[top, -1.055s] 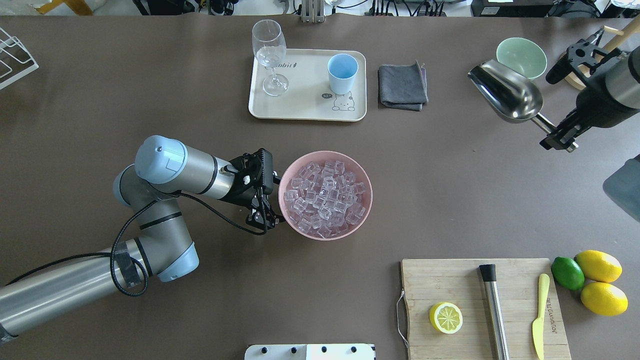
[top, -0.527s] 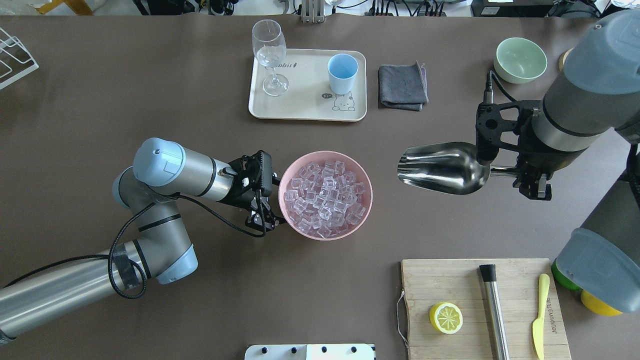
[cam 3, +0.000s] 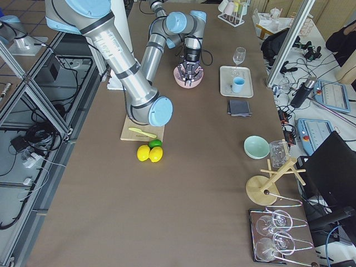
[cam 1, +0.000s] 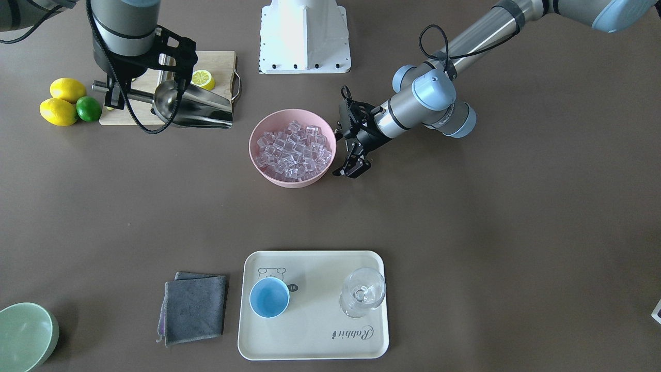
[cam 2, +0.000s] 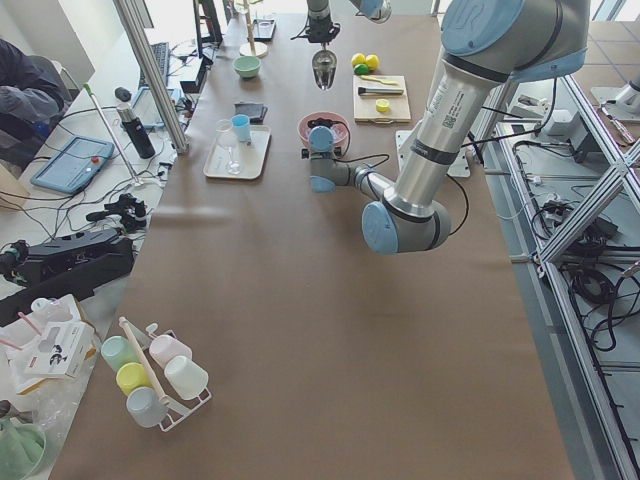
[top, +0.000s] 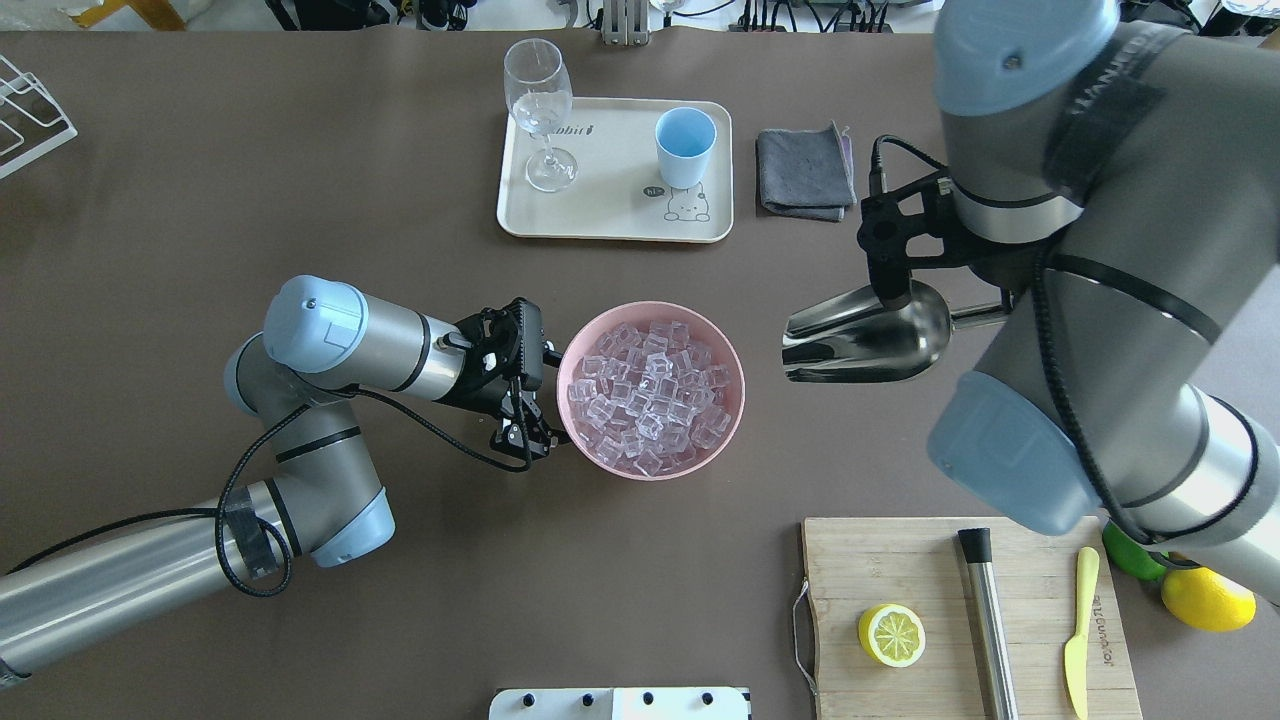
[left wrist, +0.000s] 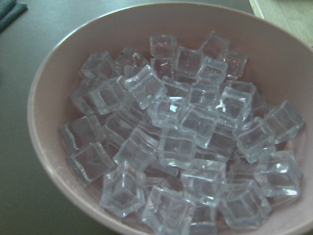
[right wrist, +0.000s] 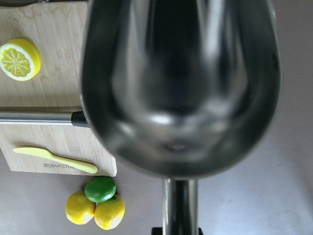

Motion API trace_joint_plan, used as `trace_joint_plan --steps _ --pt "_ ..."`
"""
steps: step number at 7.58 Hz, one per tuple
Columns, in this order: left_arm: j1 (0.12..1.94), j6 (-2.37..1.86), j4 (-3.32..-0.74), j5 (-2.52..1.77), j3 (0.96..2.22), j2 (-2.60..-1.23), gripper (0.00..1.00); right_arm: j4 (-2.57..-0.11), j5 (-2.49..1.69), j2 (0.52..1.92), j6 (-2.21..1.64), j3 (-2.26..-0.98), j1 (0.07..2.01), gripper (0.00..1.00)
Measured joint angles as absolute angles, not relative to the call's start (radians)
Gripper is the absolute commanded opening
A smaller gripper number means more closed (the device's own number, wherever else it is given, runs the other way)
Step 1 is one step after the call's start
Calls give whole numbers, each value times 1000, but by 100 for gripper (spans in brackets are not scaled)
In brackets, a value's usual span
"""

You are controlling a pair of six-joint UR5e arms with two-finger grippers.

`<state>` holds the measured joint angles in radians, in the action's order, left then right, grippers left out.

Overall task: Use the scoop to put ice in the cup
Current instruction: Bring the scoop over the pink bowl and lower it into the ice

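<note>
The ice (top: 650, 395) fills a pink bowl (top: 741, 392) at mid-table; it also fills the left wrist view (left wrist: 181, 137). My left gripper (top: 522, 445) sits against the bowl's left side. It does not grip the rim. My right gripper (cam 1: 114, 93) is shut on the handle of the steel scoop (top: 865, 345). The scoop hangs above the table to the right of the bowl, its mouth towards the bowl. Its trough is empty in the right wrist view (right wrist: 181, 88). The light-blue cup (top: 685, 145) stands upright and empty on a cream tray (top: 610, 218) at the far side.
A stemmed glass (top: 540, 110) shares the tray. A grey cloth (top: 805, 172) lies to its right. A cutting board (top: 900, 560) holds a lemon half, a steel rod (top: 988, 620) and a yellow knife. Lemons and a lime (cam 1: 62, 103) lie beside it. A green bowl (cam 1: 23, 336) stands farther off.
My right arm has swung in from the far right towards the pink bowl, carrying the scoop and turning its mouth to face the bowl. The left arm has stayed put.
</note>
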<state>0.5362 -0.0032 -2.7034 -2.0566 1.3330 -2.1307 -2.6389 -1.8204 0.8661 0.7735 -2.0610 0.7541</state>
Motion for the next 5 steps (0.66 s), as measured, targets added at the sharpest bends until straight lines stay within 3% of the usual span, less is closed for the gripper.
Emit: trace_joint_plan --steps 5 --pt "541 -3 -2709 -2054 1333 -2125 98 -2738 -1687 672 783 -1803 672 0"
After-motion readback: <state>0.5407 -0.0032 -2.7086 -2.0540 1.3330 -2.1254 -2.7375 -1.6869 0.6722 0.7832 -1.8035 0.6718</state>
